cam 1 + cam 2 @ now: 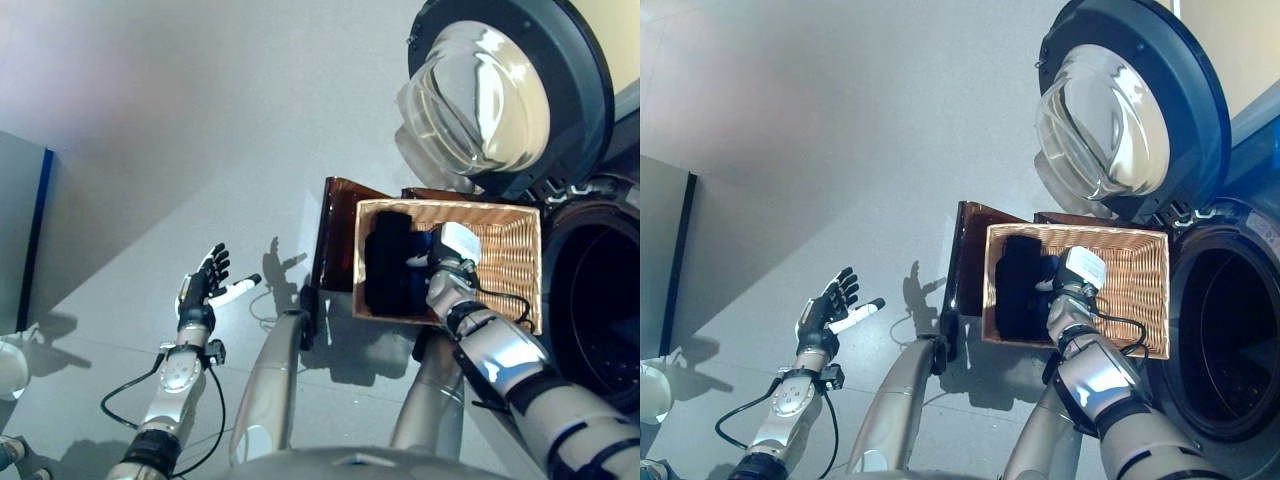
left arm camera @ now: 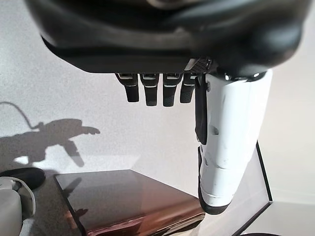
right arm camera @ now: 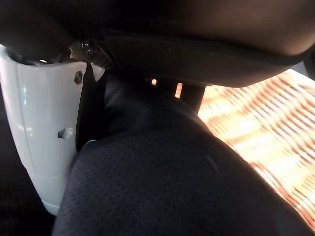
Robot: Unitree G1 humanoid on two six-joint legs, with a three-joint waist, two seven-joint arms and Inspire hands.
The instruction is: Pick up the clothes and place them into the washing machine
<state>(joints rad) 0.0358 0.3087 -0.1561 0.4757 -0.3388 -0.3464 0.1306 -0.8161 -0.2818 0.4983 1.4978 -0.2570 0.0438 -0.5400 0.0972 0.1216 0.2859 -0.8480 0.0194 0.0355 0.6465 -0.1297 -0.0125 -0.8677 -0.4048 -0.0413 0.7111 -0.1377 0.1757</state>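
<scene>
Dark clothes (image 1: 392,265) lie in the left part of the shallow wicker basket (image 1: 510,250), which rests on a low dark brown box (image 1: 335,230) beside the washing machine. My right hand (image 1: 445,250) reaches down into the basket and lies on the clothes. In the right wrist view the dark cloth (image 3: 172,182) bulges up beside the white-covered thumb (image 3: 44,132) and hides the fingers. The machine's drum opening (image 1: 600,310) is dark, and its round door (image 1: 500,90) stands open above the basket. My left hand (image 1: 205,285) is open and empty over the floor, far left of the basket.
A grey panel with a blue edge (image 1: 20,230) stands at the far left. A white object (image 1: 8,370) sits at the lower left. The brown box (image 2: 128,196) also shows in the left wrist view, past my straight fingers (image 2: 152,93).
</scene>
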